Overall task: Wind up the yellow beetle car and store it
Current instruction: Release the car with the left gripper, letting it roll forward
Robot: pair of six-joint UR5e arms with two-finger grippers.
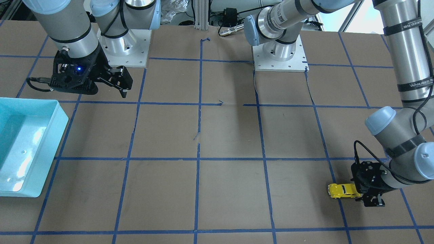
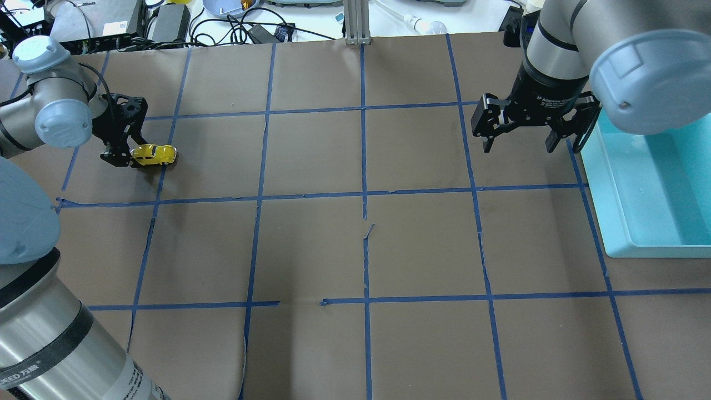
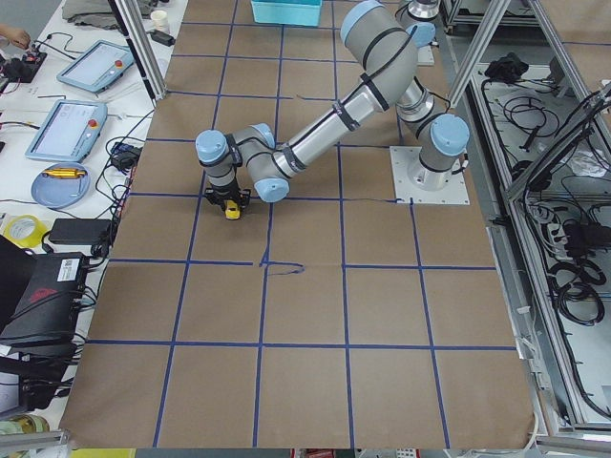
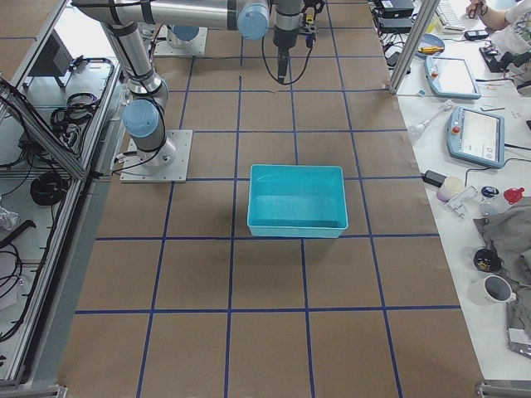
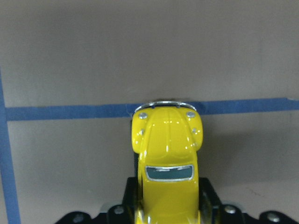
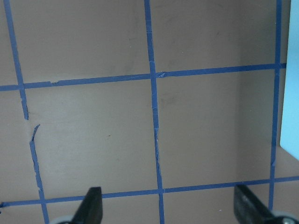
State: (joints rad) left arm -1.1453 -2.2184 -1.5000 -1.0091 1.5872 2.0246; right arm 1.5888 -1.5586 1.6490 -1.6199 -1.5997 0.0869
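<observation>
The yellow beetle car [image 2: 156, 154] is tiny and glossy and sits low on the brown paper at the table's left side, also seen in the front view [image 1: 340, 190] and the left side view [image 3: 232, 212]. My left gripper [image 2: 129, 155] is opening around the car's rear half. In the left wrist view the car [image 5: 168, 144] fills the centre, its nose pointing away over a blue tape line, with black fingers [image 5: 209, 198] on both flanks. My right gripper [image 2: 516, 145] is open and empty, hanging above the table beside the bin; its fingertips [image 6: 93, 205] show wide apart.
A light-blue open bin [image 2: 616, 222] stands at the table's right edge, also in the front view [image 1: 51, 149] and the right side view [image 4: 297, 234]. Blue tape lines form a grid on the brown paper [image 2: 366, 244]. Cables and devices lie beyond the far edge.
</observation>
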